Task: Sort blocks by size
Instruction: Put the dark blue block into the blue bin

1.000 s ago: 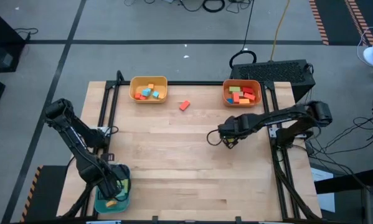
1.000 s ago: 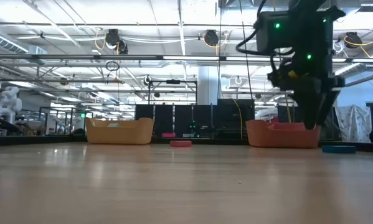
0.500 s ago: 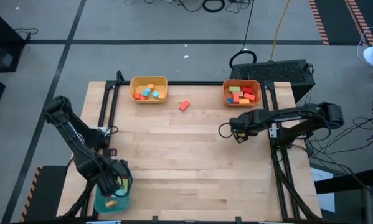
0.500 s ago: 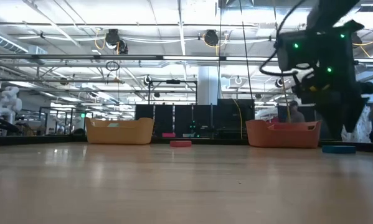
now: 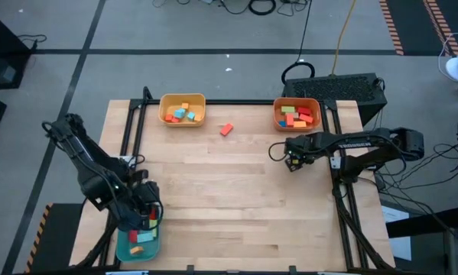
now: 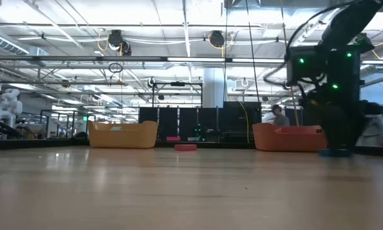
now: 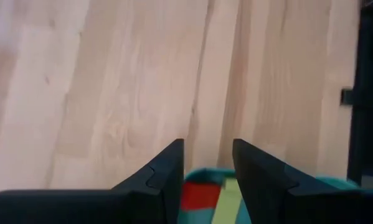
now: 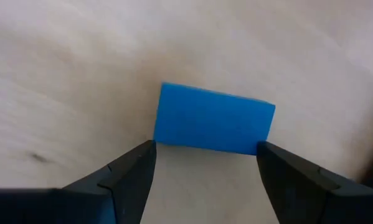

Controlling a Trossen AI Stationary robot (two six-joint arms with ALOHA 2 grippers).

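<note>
High view straight down, low view level across table, wrist views close; red block shared.

yellow bin at table's far edge, left-ish | orange bin far right | teal bin near-left corner | black case behind table

- Two bins holding blocks sit along the table's far edge.
- A lone block lies between them.
- Third bin sits at the near left corner, under the left gripper.
- Right gripper is near the far right bin.
</note>
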